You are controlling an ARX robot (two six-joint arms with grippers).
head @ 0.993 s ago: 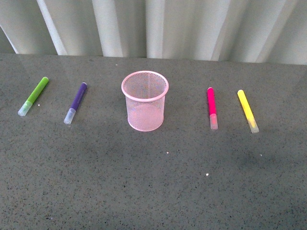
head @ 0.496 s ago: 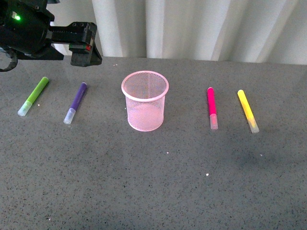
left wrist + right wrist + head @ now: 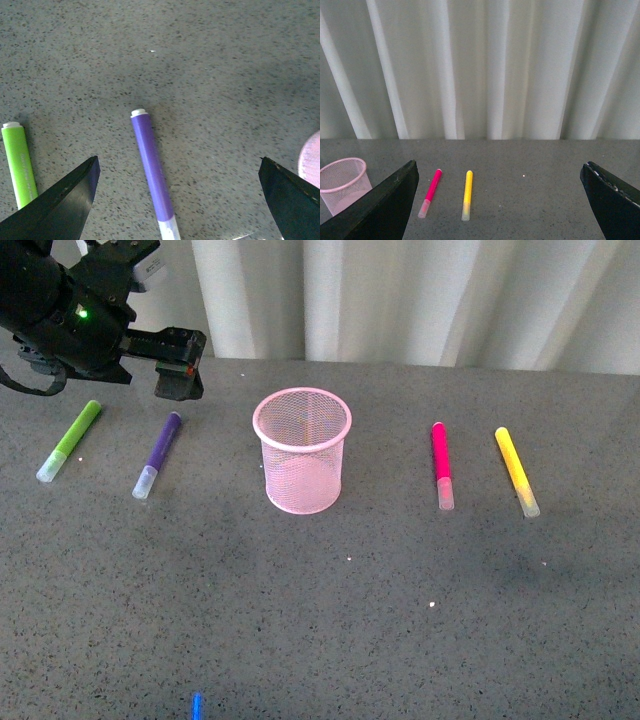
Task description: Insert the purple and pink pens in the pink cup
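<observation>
Across the whole back, at 12 o'clock, a white pleated curtain (image 3: 400, 300). Beneath it, a grey speckled table (image 3: 400, 620) filling the rest of the front view. At 10 o'clock from the table's middle, the black left arm (image 3: 60, 310), with the left gripper (image 3: 182, 368) held above the table just past the far end of the purple pen (image 3: 158, 454) and clear of it. In the left wrist view, fingers (image 3: 65, 205) spread wide, the purple barrel lying on the table between them, nothing pinched. In the right wrist view, the right gripper (image 3: 497, 205) raised and facing the curtain, fingers also spread wide and holding nothing. At mid-table, the pink cup (image 3: 300, 480), upright with its open mouth up. At 9 o'clock from it, the purple pen, flat on the table and well apart, pale cap toward 7 o'clock. At 3 o'clock from the cup, the pink pen (image 3: 441, 464), also flat and well apart, cap toward 6 o'clock. Further out at 9 o'clock, beyond the purple one, a lime-green marker (image 3: 70, 441). Further out at 3 o'clock, beyond the pink one, a yellow marker (image 3: 516, 471).
</observation>
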